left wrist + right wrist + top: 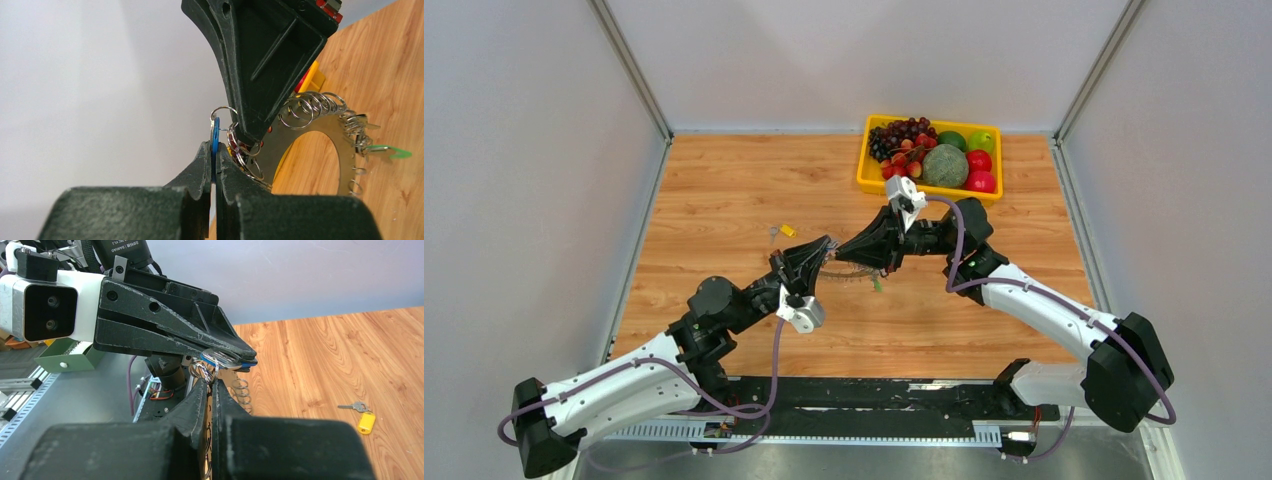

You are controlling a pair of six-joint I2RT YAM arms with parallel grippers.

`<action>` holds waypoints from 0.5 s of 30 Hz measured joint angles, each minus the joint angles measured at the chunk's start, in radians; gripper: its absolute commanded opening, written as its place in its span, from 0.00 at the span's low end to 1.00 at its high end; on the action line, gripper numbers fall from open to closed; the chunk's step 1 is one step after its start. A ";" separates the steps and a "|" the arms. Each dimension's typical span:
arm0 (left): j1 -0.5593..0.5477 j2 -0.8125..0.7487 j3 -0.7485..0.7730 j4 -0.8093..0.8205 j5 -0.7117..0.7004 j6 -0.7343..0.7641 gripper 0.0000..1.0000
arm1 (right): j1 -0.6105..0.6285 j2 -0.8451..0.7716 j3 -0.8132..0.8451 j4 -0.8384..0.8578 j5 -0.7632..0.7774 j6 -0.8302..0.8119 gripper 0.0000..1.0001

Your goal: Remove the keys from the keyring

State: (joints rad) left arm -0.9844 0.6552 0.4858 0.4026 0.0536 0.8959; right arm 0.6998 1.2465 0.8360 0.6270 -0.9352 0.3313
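Bottom centre: right gripper (pixel 211 383) closed on keyring loops (pixel 201 371). Left gripper (pixel 248 360), entering from upper left, pinches blue key (pixel 206 356). Yellow-headed key (pixel 364 420) lies lower right on table (pixel 320 350).

The crate (pixel 864 172) of fruit stands at the far edge of the desk (pixel 724 190), toward the far right corner. Near the middle of the desk the left gripper (pixel 826 244) and the right gripper (pixel 840 256) meet tip to tip. The keyring (pixel 327 122) is between them, with one key (pixel 215 136) pinched in the left fingers (pixel 202 165). A loose key (pixel 782 231) lies on the desk just left of them, toward the far edge.
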 measured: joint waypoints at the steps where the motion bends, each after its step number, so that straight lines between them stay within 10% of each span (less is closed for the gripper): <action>1: 0.000 -0.001 -0.001 0.000 -0.003 0.000 0.00 | 0.000 0.000 0.000 -0.002 0.001 0.000 0.00; 15: -0.002 -0.004 -0.041 0.084 -0.089 0.004 0.00 | -0.029 0.015 0.031 -0.040 0.029 0.053 0.00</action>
State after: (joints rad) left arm -0.9863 0.6510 0.4450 0.4870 -0.0353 0.8997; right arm 0.6704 1.2613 0.8665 0.5873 -0.9066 0.3847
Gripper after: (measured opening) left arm 0.017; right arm 0.021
